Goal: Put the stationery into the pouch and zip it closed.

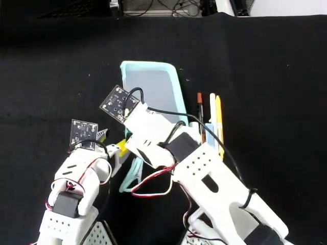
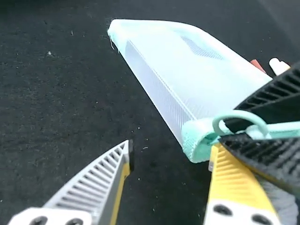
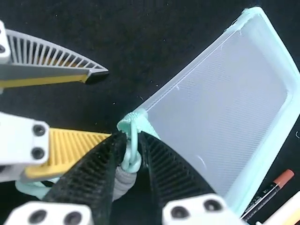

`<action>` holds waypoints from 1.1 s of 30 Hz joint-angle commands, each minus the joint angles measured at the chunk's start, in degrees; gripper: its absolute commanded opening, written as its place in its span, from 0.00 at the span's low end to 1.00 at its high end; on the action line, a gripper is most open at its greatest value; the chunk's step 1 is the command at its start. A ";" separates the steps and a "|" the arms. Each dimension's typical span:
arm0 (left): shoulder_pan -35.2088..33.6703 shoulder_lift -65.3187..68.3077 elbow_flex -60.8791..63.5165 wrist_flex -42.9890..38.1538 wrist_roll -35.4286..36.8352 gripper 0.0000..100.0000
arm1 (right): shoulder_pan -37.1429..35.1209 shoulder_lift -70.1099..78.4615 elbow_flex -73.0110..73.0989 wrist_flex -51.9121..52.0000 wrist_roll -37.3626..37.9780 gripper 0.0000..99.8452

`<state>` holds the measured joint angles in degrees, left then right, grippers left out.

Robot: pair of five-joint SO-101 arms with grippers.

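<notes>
Left gripper (image 2: 171, 152) wide open, right gripper (image 3: 132, 138) clamped shut just beside it.

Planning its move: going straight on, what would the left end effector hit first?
Probably the pouch, its near corner just ahead of the left end effector, where the right end effector pinches the loop. Depth unclear; the table may come first.

Overhead view and two close wrist views, pouch (image 1: 148, 89) in common.
</notes>
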<state>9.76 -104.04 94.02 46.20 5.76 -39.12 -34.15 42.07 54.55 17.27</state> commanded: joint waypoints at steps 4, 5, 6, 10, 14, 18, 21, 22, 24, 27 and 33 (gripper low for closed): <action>-0.66 -0.09 0.84 -2.20 -0.44 0.27 | -0.26 -1.71 -0.31 0.79 0.35 0.01; -0.57 -0.09 0.75 -2.29 -0.53 0.25 | -0.26 -1.71 -0.22 0.79 0.35 0.01; -0.57 -0.09 0.57 -2.81 -0.53 0.22 | -0.26 -1.71 -0.22 1.23 0.35 0.01; -0.57 -0.18 -0.13 -4.13 -0.53 0.10 | -0.26 -1.71 0.57 2.46 0.62 0.01; -0.48 -0.18 -0.57 -4.13 -0.70 0.03 | 0.00 -1.71 1.36 2.29 0.70 0.01; -0.84 -0.18 -0.48 -4.13 -1.76 0.03 | -0.09 -1.80 1.45 2.46 0.44 0.01; -0.92 -0.18 -0.40 -4.13 -1.85 0.03 | 0.18 -1.80 1.63 2.81 0.35 0.01; -0.92 -0.18 -0.40 -4.13 -1.93 0.03 | 0.18 -1.80 1.71 2.99 0.35 0.01; -0.92 -0.18 -0.31 -4.13 -2.11 0.03 | 0.18 -1.80 1.89 4.04 0.35 0.01; -1.10 -0.18 -0.13 -3.60 -2.11 0.03 | 0.18 -1.80 2.24 4.48 0.35 0.01; -7.25 -0.18 2.07 -3.60 -2.11 0.10 | 0.26 -1.71 7.78 4.40 0.35 0.09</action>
<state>5.89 -104.13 95.60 43.12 4.18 -39.30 -34.07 48.04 58.77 17.45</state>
